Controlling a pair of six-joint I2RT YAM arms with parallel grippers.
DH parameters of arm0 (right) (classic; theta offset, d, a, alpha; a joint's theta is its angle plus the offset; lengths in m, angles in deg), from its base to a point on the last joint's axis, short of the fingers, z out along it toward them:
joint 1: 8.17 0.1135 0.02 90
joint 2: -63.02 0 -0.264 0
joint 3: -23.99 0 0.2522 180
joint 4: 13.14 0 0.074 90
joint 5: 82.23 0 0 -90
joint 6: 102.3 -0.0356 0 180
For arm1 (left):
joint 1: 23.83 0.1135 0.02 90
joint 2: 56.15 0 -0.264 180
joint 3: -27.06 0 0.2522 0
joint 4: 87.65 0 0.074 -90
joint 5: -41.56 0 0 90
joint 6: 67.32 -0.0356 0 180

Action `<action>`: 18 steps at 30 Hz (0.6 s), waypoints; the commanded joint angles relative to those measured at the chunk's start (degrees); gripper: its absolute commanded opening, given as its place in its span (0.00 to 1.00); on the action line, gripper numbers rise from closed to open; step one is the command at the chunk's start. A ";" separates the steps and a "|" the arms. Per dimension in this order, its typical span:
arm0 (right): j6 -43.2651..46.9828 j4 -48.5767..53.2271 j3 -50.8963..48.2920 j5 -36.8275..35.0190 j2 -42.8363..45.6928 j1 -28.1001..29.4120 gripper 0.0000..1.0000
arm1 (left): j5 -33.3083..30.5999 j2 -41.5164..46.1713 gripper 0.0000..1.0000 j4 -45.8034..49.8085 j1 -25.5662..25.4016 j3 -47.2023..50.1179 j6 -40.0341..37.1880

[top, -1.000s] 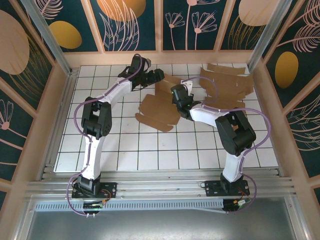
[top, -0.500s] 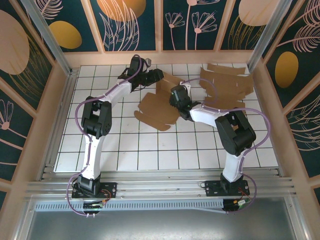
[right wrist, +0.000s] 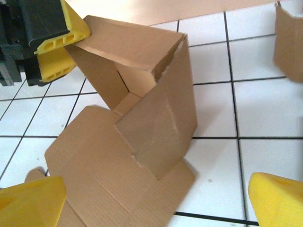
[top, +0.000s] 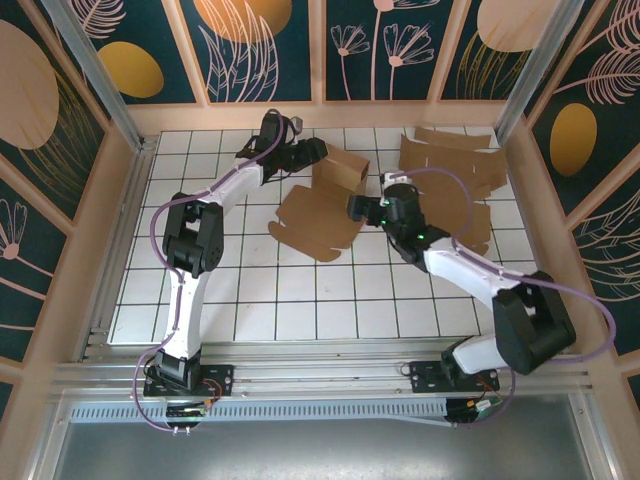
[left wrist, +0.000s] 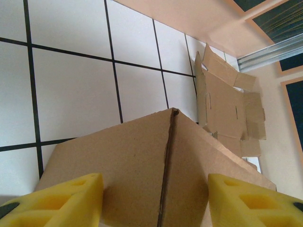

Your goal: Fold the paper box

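A: Quick, where is the paper box (top: 318, 215) sitting?

B: It is lying on the far half of the tiled table (top: 250, 290), about the middle. Its near part is lying flat on the tiles, and its far part is standing up, folded into a ridge.

A: What is the left gripper (top: 318, 150) doing?

B: It is reaching in from the far left and pinching that raised part. In the left wrist view its yellow fingers (left wrist: 57, 201) are pressing on either side of the cardboard fold (left wrist: 142, 151). From the right wrist view one finger is touching the upper left corner of the standing panel (right wrist: 156, 109).

A: And the right gripper (top: 357, 206)?

B: It is hanging spread wide, just right of the box and facing it. The box is sitting ahead of its fingertips (right wrist: 33, 198), and it is not touching them.

A: Anything else?

B: A stack of flat cardboard blanks (top: 450, 165) is lying at the far right, apart from the box.
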 commanded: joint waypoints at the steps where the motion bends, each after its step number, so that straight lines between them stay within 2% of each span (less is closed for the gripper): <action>1: 10.69 -3.50 -2.56 6.26 -0.05 -4.31 0.97 | -0.13 0.04 0.57 3.99 -0.46 1.08 -0.48; 6: 18.49 -2.30 1.32 8.80 -7.12 -6.03 0.84 | -0.03 0.15 0.56 3.72 -0.48 1.04 0.90; 18: 15.15 -9.36 12.34 8.11 -22.84 -5.87 0.77 | 0.23 0.61 0.56 4.57 -0.44 1.38 -0.07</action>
